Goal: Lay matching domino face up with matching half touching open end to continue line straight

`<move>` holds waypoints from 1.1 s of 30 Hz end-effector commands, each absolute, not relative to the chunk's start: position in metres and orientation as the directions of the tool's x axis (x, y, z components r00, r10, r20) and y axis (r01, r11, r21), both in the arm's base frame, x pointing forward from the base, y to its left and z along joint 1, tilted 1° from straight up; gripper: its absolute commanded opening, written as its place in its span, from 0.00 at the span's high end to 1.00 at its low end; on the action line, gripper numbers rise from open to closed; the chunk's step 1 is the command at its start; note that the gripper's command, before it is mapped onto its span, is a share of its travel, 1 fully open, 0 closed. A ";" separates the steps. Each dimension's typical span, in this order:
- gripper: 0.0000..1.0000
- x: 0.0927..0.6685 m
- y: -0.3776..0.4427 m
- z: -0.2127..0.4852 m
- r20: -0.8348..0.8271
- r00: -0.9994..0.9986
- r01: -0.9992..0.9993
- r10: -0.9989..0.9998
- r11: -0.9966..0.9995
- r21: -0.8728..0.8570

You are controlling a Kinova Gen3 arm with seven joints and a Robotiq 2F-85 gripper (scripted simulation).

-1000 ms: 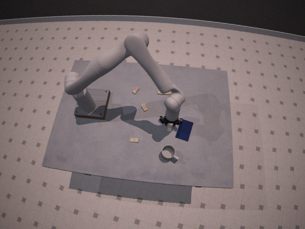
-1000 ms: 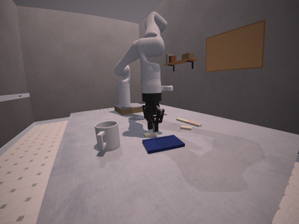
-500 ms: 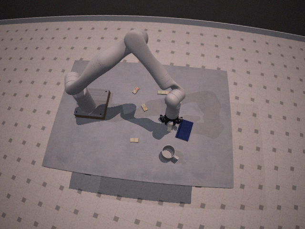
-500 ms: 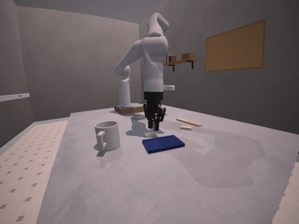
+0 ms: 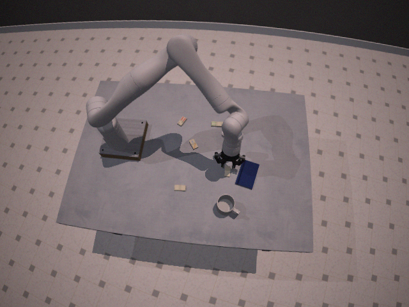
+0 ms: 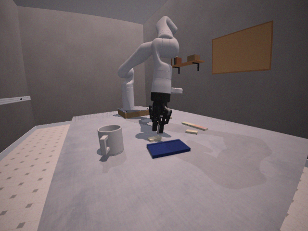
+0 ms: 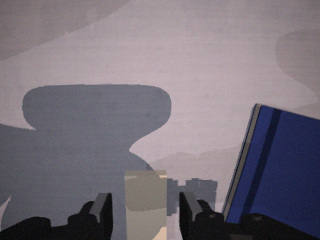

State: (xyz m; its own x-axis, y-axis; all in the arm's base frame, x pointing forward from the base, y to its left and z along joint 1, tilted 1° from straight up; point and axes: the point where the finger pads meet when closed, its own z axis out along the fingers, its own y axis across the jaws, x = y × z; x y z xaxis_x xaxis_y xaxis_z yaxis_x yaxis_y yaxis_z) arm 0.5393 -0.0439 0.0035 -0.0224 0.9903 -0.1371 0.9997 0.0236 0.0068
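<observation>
Left to right, from above: the pale domino [image 5: 179, 187] lies toward the near edge, its markings too faint to read; the red-marked domino [image 5: 181, 121] lies farther back; the orange-marked domino [image 5: 193, 144] lies between them in depth. Next comes the line [image 5: 216, 123] [image 6: 194, 125], partly screened by my arm overhead. The exterior view shows a separate domino [image 6: 191, 132] just beside it.

My jaws [image 5: 228, 165] [image 6: 157, 131] stand partly open and grip nothing. Below them the near domino [image 5: 227, 171] [image 6: 154, 138] [image 7: 145, 192] lies flat on the table, one long side toward each finger; whether it is the match I cannot tell. I judge it light, stiff and smooth, not fragile, but apt to slip or twist if pinched off-center. The proper hold is low on both long sides, at mid-length for carrying or nearer one end for tipping. A tipped domino must fall free of my fingers.

The mug [image 5: 225, 203] [image 6: 110, 139] stands nearby. Farthest right, the book [image 5: 247, 174] [image 6: 168, 147] [image 7: 280, 170] lies close enough to obstruct a wide finger or a falling domino.
</observation>
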 end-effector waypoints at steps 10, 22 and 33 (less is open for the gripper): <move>0.53 0.540 -0.043 -0.013 -0.137 -0.023 1.000 0.990 0.025 0.009; 0.53 0.540 -0.043 -0.021 -0.137 -0.023 1.000 0.990 0.024 0.009; 0.53 0.540 -0.043 -0.021 -0.137 -0.023 1.000 0.990 0.024 0.009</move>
State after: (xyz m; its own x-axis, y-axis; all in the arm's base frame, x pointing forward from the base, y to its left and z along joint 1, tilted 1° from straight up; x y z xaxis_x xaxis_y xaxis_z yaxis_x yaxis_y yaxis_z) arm 0.5397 -0.0432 -0.0223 -0.0234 0.9903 -0.1373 0.9997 0.0245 0.0066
